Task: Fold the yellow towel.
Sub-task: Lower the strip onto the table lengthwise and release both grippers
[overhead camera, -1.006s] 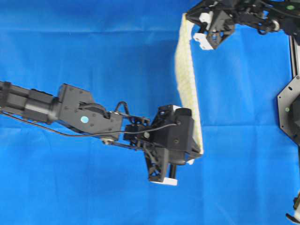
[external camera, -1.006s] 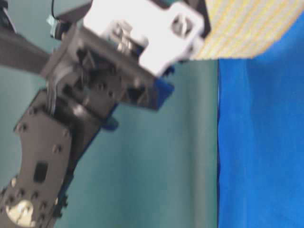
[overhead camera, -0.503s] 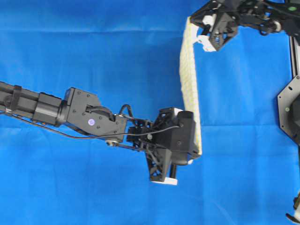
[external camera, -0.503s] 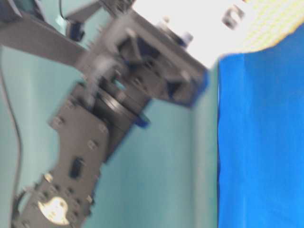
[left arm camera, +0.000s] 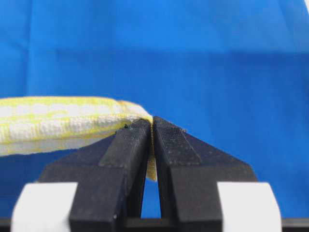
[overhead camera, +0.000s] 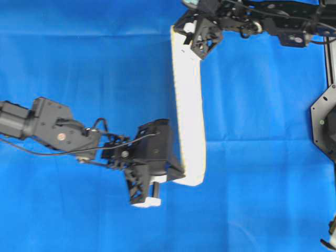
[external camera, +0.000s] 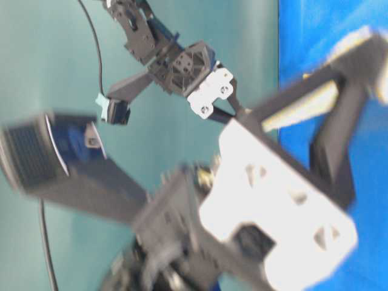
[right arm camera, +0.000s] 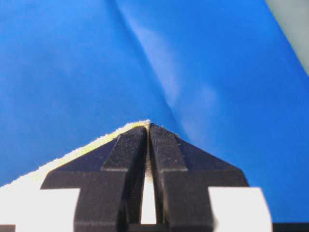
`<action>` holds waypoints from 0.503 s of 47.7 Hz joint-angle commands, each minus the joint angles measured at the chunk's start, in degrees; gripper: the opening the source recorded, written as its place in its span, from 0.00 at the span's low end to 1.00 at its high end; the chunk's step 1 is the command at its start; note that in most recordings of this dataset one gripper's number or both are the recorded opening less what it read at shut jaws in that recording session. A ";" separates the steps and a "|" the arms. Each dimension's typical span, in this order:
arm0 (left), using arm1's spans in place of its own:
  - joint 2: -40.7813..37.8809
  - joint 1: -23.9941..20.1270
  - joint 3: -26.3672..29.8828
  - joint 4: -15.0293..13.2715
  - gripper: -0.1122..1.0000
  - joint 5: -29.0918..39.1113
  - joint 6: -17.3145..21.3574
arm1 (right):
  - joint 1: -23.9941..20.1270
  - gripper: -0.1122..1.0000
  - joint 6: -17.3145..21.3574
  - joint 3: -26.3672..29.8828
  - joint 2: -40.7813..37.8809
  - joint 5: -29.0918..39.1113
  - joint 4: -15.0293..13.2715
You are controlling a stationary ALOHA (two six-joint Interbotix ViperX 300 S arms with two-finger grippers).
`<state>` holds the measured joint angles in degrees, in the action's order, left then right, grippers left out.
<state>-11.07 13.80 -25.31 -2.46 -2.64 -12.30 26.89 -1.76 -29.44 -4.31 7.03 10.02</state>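
Above the blue cloth on the worktop, we see the yellow towel stretched in a long strip between both arms; the left pincer is pinched tight on its near corner; the right pincer is pinched tight on its far corner.

- blue cloth covers the whole work surface in the overhead view, plain, with faint creases
- soft fold line in the blue cloth runs diagonally in the right wrist view
- teal wall left of the cloth edge in the table-level view
- black mount plate at the overhead right edge
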 commanded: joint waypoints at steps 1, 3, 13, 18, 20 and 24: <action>3.08 2.20 -1.14 -0.09 0.12 -1.32 -0.79 | 0.26 0.11 0.18 2.37 0.18 -0.44 -0.09; 3.43 2.29 -1.93 -0.09 0.12 -1.49 -1.32 | 0.18 0.11 0.18 2.55 0.09 -0.44 -0.09; 3.52 2.20 -2.37 -0.09 0.12 -1.41 -1.41 | -0.26 0.11 0.18 2.64 0.00 -0.26 -0.09; 3.60 1.93 -2.55 -0.09 0.12 -1.23 -1.41 | -0.44 0.11 0.18 2.64 0.00 -0.44 0.00; 3.60 1.85 -2.55 -0.09 0.12 -1.14 -1.58 | -0.44 0.11 0.18 2.64 0.00 -0.44 0.00; 3.60 1.76 -2.55 -0.18 0.22 -0.97 -1.67 | -0.62 0.11 0.18 2.55 -0.09 -0.62 0.18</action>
<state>-9.49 14.50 -28.39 -2.55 -3.43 -13.89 26.02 -1.67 -28.39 -5.10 7.03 10.11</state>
